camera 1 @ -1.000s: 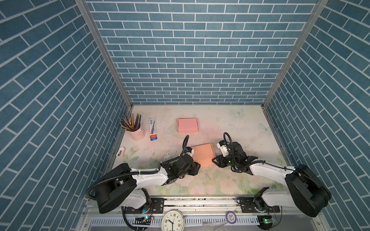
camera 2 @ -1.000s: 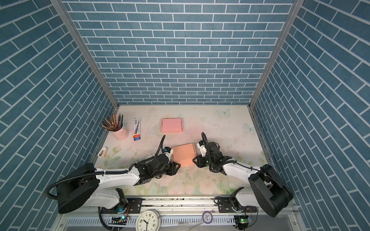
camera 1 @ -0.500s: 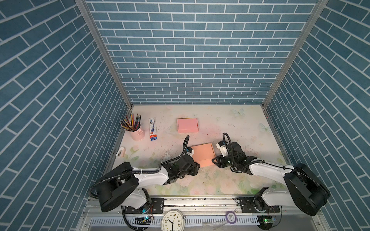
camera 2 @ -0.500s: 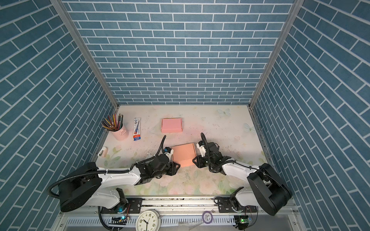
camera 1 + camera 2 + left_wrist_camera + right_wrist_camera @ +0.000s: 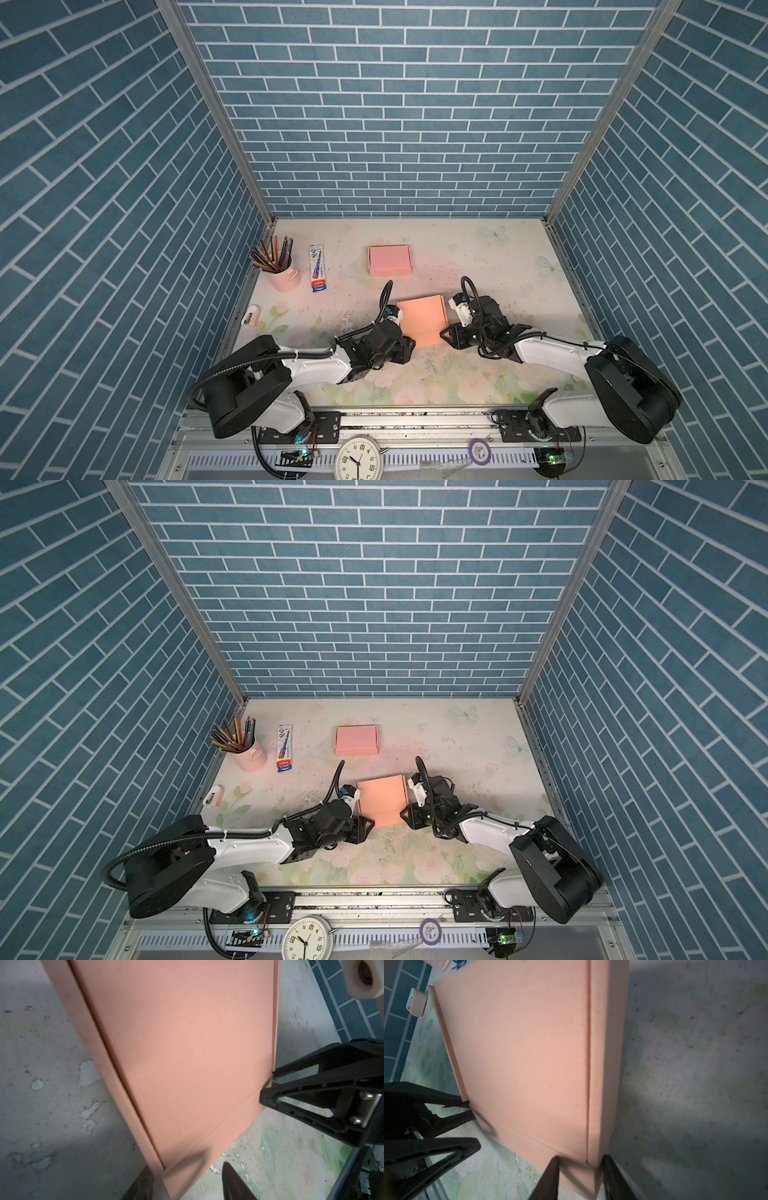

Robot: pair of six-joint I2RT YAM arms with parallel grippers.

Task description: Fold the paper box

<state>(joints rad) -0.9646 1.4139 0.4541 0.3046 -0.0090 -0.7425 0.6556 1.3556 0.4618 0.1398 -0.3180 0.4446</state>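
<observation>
Floral tabletop [image 5: 498, 257] within blue brick walls [image 5: 395, 124]. Paper box [image 5: 422, 320]: lies flat, apart from pink box [image 5: 389, 260], on its robot-facing side. Left tool [image 5: 186, 1167]: stands parted astride a box corner on the side away from pink box. Right tool [image 5: 581, 1157]: pinches the neighbouring corner. Likely handles light, stiff across panels, weak at creases; best gripped gently by flap edges.

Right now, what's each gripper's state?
Left gripper: straddles paper box corner; grip cannot be told.
Right gripper: closed on the paper box corner.
</observation>
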